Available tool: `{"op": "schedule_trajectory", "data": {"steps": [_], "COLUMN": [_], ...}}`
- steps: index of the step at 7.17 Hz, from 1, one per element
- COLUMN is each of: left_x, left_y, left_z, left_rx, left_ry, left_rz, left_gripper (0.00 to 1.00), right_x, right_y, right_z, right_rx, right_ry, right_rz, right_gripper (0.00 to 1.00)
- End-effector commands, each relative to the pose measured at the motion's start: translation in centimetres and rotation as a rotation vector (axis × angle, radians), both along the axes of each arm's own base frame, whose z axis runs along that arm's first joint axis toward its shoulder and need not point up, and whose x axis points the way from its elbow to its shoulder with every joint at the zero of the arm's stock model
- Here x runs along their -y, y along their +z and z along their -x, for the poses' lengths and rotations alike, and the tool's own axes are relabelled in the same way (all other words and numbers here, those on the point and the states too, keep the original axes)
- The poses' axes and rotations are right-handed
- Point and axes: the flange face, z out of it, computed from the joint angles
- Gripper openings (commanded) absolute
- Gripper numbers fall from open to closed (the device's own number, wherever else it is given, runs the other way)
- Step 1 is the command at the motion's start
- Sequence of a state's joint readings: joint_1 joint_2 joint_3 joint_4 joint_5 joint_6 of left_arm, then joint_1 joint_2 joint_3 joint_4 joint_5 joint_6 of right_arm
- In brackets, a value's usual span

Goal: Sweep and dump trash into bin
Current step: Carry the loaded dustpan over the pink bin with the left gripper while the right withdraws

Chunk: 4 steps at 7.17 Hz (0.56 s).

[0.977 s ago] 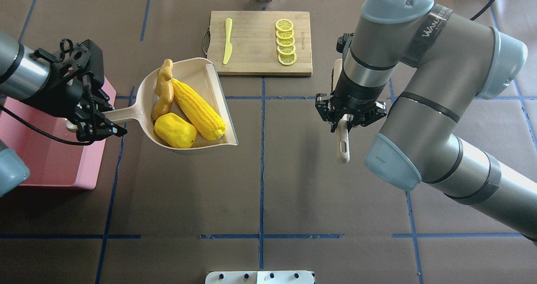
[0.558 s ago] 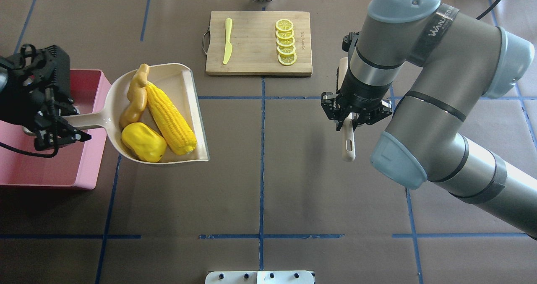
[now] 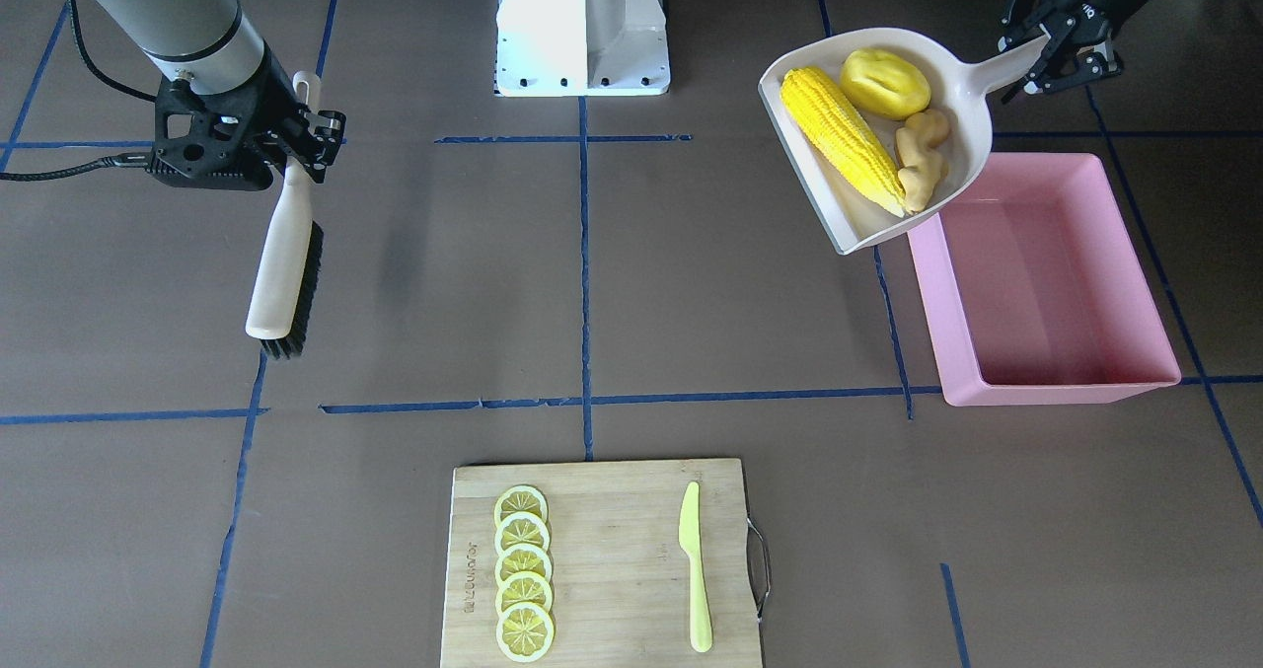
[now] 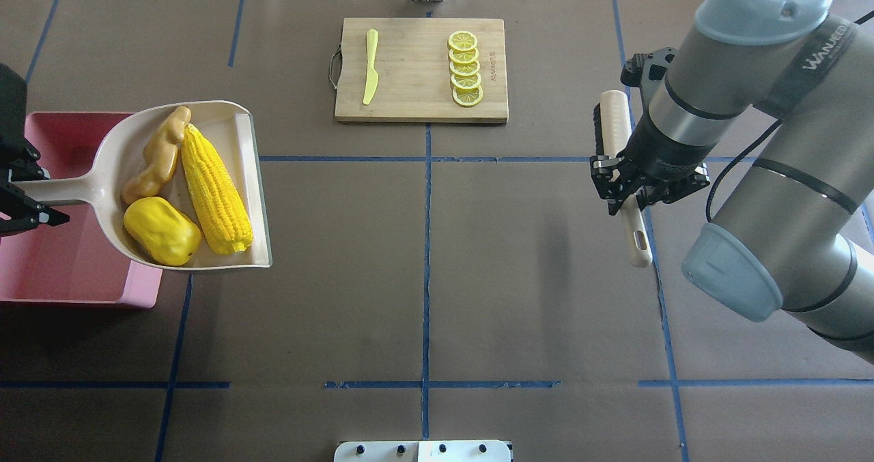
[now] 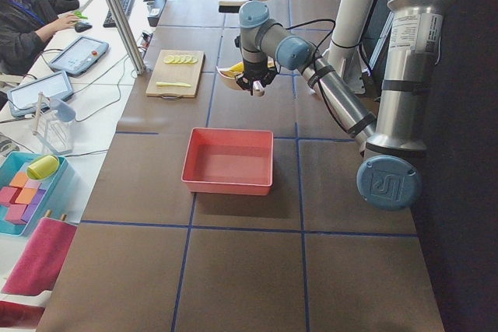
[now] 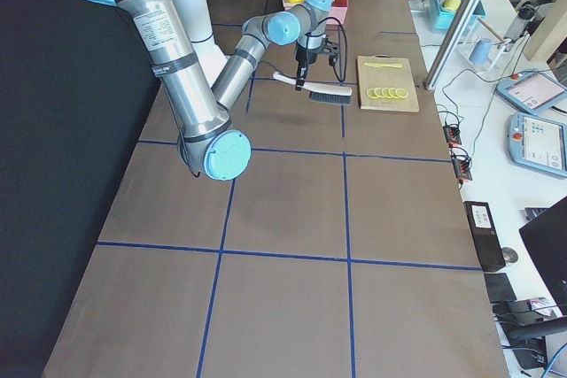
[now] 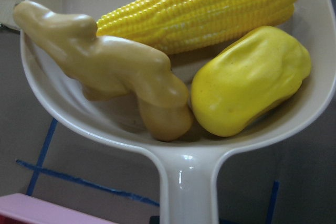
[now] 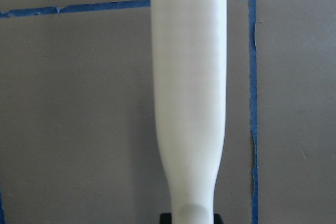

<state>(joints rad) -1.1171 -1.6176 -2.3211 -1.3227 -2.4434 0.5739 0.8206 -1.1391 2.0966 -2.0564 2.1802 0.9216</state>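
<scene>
My left gripper (image 4: 24,196) is shut on the handle of the beige dustpan (image 4: 225,117) and holds it in the air. The corn cob (image 4: 215,189), the yellow fruit (image 4: 162,231) and the ginger root (image 4: 156,163) lie in the pan. The pan's handle end is over the pink bin (image 4: 68,271); its mouth hangs over the table beside the bin. The bin (image 3: 1046,382) is empty in the front-facing view. My right gripper (image 4: 631,192) is shut on the handle of a brush (image 4: 614,127), off at the right of the table.
A wooden cutting board (image 4: 420,100) lies at the far middle of the table, with lemon slices (image 4: 465,68) and a yellow-green knife (image 4: 370,66) on it. Blue tape lines cross the brown table cover.
My left arm has carried the dustpan with the three toy foods to the left, so it overlaps the bin. My right arm has moved right with the brush.
</scene>
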Motion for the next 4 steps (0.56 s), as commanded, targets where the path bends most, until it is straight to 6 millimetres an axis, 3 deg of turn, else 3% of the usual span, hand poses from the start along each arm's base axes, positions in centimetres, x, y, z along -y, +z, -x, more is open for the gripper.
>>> {"op": "schedule_trajectory", "data": {"steps": [1, 4], "left_x": [1.4, 4.2], "left_y": [3.8, 10.6], "left_z": [4.9, 10.6], "left_rx": [-0.14, -0.175], "left_ry": [0.033, 0.01], "left_rz": [0.038, -0.018], "left_gripper": [0.0, 0.0], "right_x": [-0.1, 0.0], "right_y": [0.4, 0.8], "right_z": [-0.1, -0.3], "right_rx": [-0.01, -0.029], "right_ry": [-0.003, 0.007], "right_rz": [-0.009, -0.018], "right_gripper": [0.0, 0.0]}}
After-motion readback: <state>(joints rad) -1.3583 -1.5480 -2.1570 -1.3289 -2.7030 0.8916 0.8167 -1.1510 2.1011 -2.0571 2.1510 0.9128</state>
